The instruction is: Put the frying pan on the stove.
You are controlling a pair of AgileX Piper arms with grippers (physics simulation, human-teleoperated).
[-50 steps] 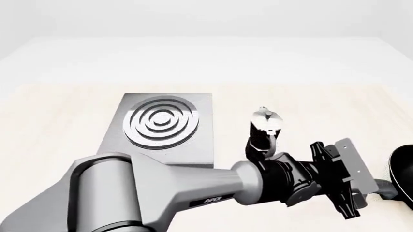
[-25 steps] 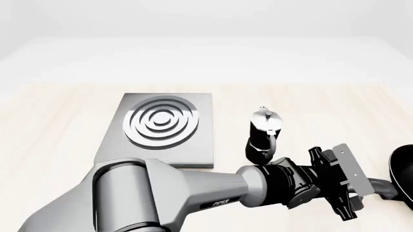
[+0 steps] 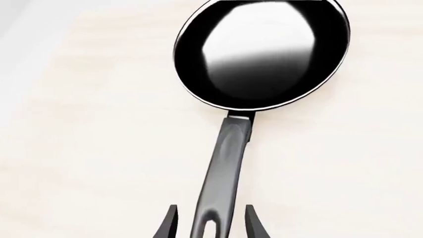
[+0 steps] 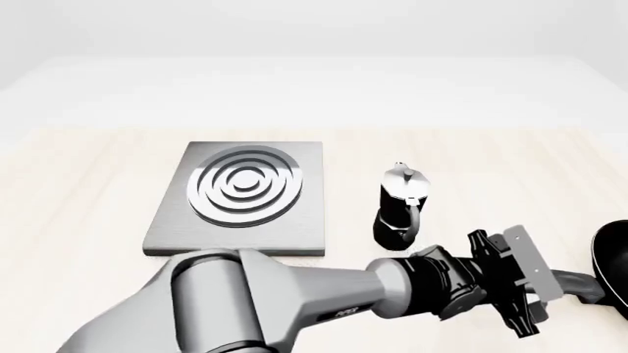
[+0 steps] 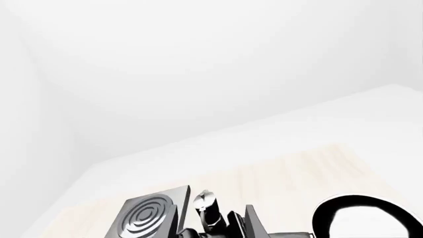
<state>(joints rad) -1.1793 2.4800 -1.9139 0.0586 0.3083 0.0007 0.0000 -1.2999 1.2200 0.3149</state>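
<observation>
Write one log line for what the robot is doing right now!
left gripper: open, astride pan handle end | pan: on table, off stove | pot: upright beside stove | right gripper: open, empty

Glossy black frying pan [image 3: 262, 53]; grey stove [image 4: 240, 200] with silver-and-dark concentric rings.

You had one frying pan [image 4: 615, 259], one stove [image 4: 243, 200] and one moka pot [image 4: 399, 208] on the surface [image 4: 88, 184].

Brightness: high, even, washed-out white surroundings.
Glare: broad white sheen inside the frying pan [image 3: 261, 52]; bright rings on the stove [image 4: 243, 193].
Shadows: faint and soft on the tabletop [image 4: 88, 191].
Focus: sharp throughout, no blur.
</observation>
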